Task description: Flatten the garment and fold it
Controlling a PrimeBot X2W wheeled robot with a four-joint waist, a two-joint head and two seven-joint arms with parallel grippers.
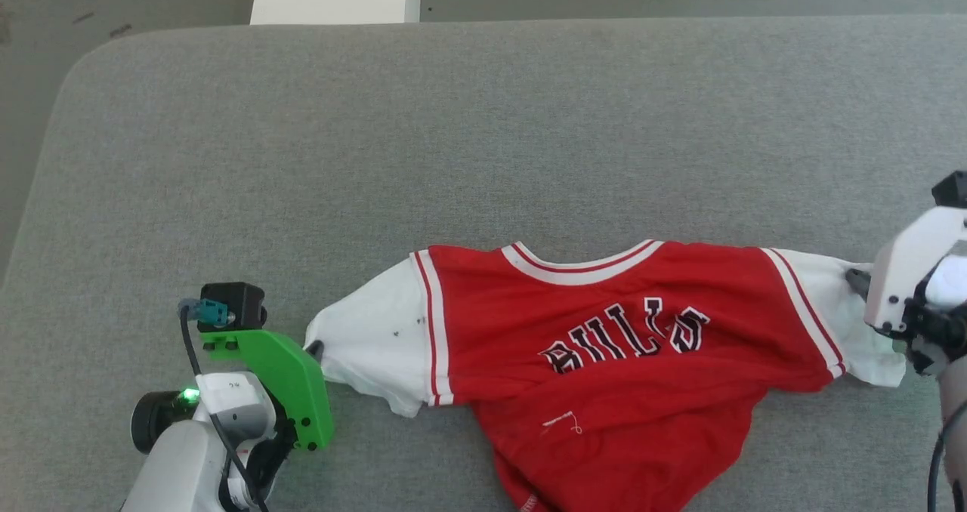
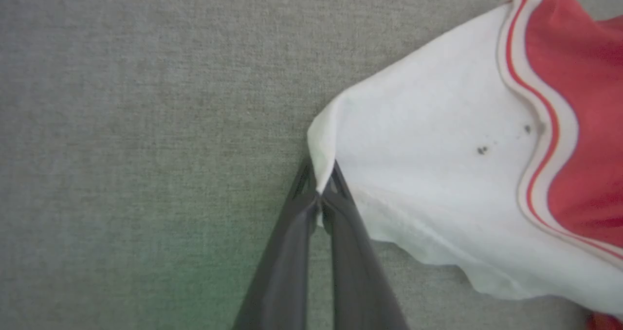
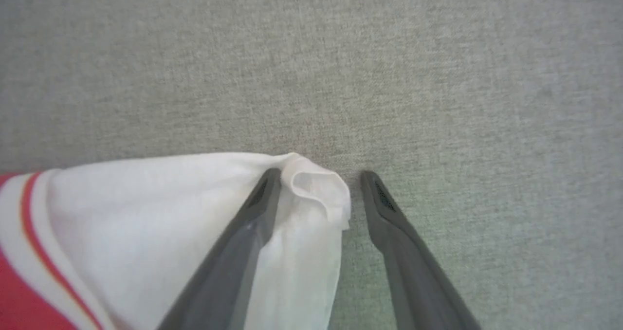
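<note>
Pinching garment point(image 1: 627, 346) edge, left claw point(image 2: 320, 184), right claw point(image 3: 321, 175) parted, grey surface point(image 1: 483, 134) beyond

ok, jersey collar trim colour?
White with a thin red stripe; collar trim shows best in head view.

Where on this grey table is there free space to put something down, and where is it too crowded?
Free: the whole far half of the table, beyond the collar of the garment. Crowded: the near strip, where the left gripper pinches one sleeve and the right gripper straddles the other.
</note>
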